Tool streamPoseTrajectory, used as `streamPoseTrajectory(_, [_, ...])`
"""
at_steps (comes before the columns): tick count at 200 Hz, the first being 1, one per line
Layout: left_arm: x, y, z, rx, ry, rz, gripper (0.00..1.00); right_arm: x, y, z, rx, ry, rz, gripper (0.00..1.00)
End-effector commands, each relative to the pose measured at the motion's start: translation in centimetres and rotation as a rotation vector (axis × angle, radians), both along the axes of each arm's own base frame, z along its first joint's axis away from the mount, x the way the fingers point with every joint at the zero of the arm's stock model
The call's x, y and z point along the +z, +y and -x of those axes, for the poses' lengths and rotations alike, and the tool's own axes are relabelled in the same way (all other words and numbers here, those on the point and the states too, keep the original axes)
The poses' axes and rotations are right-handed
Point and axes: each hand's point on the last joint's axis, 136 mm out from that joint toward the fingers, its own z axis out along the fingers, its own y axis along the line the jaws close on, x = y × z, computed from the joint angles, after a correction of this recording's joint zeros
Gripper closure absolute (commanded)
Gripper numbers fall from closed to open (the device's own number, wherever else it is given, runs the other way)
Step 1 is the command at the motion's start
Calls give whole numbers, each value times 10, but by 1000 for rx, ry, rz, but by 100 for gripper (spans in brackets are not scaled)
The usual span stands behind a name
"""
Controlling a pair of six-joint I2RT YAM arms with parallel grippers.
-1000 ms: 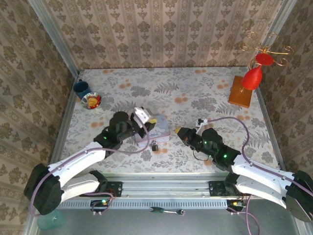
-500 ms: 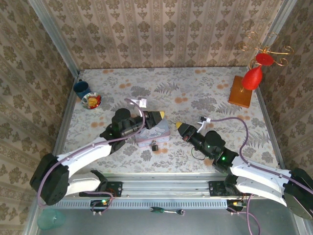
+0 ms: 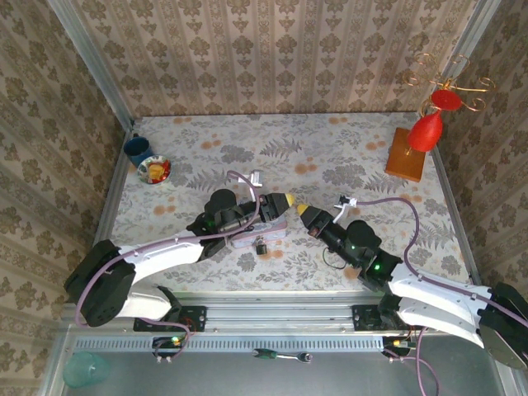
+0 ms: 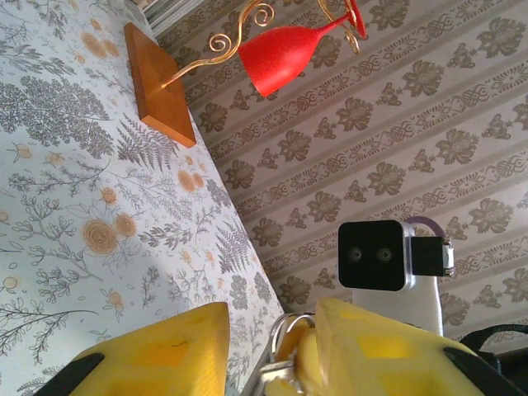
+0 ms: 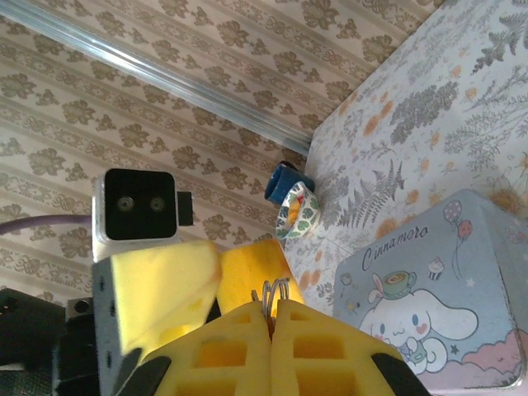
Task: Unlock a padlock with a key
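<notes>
The left arm point(image 3: 157, 254) and right arm point(image 3: 433, 297) are wearing glossy white shells over bulky black joints. A purple cable point(image 3: 384, 199) is looping along each. Blocky yellow fingers point(image 5: 247, 355) with square recesses are tipping them. A silver camera box point(image 4: 375, 256) with a black two-lens face is sitting on each wrist.

Arms angled inward, left hand point(image 3: 285, 200) part-open, right hand point(image 3: 301, 209) clamped closed, tips meeting.

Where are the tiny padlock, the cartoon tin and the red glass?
padlock point(image 3: 261, 245), top view, on its dark body.
cartoon tin point(image 5: 429, 318), right wrist view, on its pictured lid.
red glass point(image 4: 285, 59), left wrist view, on its bowl.
</notes>
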Motion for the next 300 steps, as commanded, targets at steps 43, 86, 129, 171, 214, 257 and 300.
streamPoseTrajectory(43, [17, -10, 6, -51, -10, 65, 74, 15, -11, -2, -55, -30, -54, 100])
streamPoseTrajectory(86, [15, -11, 10, -68, -5, 63, 76, 11, -11, -3, -61, -14, -49, 100])
streamPoseTrajectory(129, [14, -15, 12, -85, -2, 68, 82, 10, -10, -3, -60, -10, -45, 100])
streamPoseTrajectory(171, [17, -17, 14, -99, -12, 82, 91, 6, -8, -5, -58, 8, -43, 100])
streamPoseTrajectory(214, [16, -11, 0, -43, -1, 149, 100, -5, -9, -7, -73, 62, -28, 90])
streamPoseTrajectory(257, [-17, 7, -25, 46, -121, -196, 100, -32, -28, -11, -184, 208, 48, 38])
streamPoseTrajectory(300, [-15, 57, -50, 82, -211, -392, 100, -41, -43, -9, -226, 190, 131, 33])
